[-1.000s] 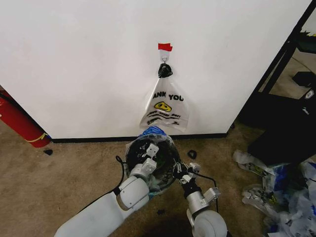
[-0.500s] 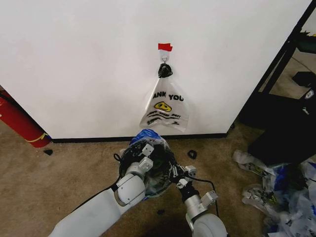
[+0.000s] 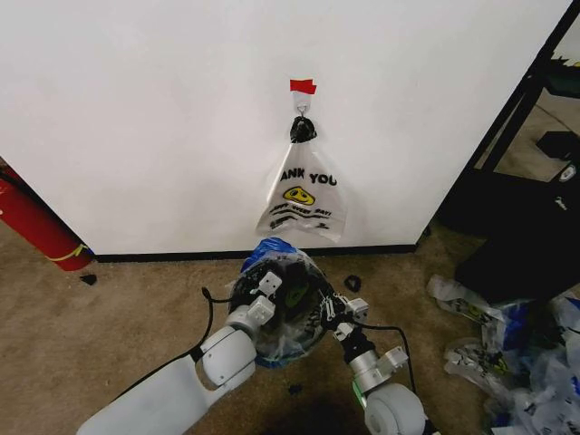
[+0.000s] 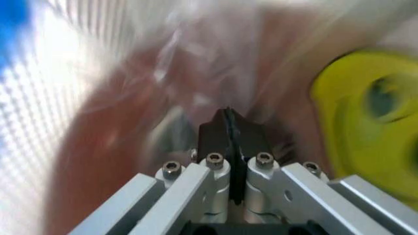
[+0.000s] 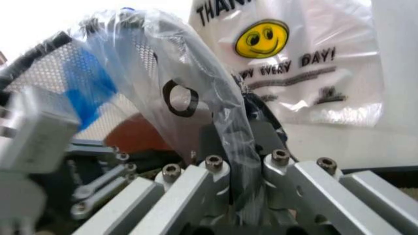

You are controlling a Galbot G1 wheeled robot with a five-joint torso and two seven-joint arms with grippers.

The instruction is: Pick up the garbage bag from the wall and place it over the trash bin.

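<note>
We see the trash bin [image 3: 276, 304] standing on the carpeted floor [image 3: 109, 317] just in front of the wall [image 3: 163, 118], below the white "THANK YOU" bag [image 3: 304, 204] that hangs from a small hook [image 3: 302, 111] under a strip of red tape [image 3: 303, 86]. The garbage bag [image 3: 281, 272] is draped over and into the bin, its blue patch bunched at the far rim nearest the wall and its clear film crinkled across the opening.

Our left pincer [image 3: 265, 292] reaches down inside the bin; in the left wrist view its black fingertips [image 4: 230, 134] are pressed together with only a thin seam between them, surrounded by film, and we cannot tell whether any plastic is caught there. Our right pincer [image 3: 328, 313] sits at the bin's right rim, and in the right wrist view its fingers [image 5: 261, 122] are clamped on a fold of the garbage bag that runs down between them.

A red cylinder [image 3: 36, 222] leans at the wall's far left.
</note>
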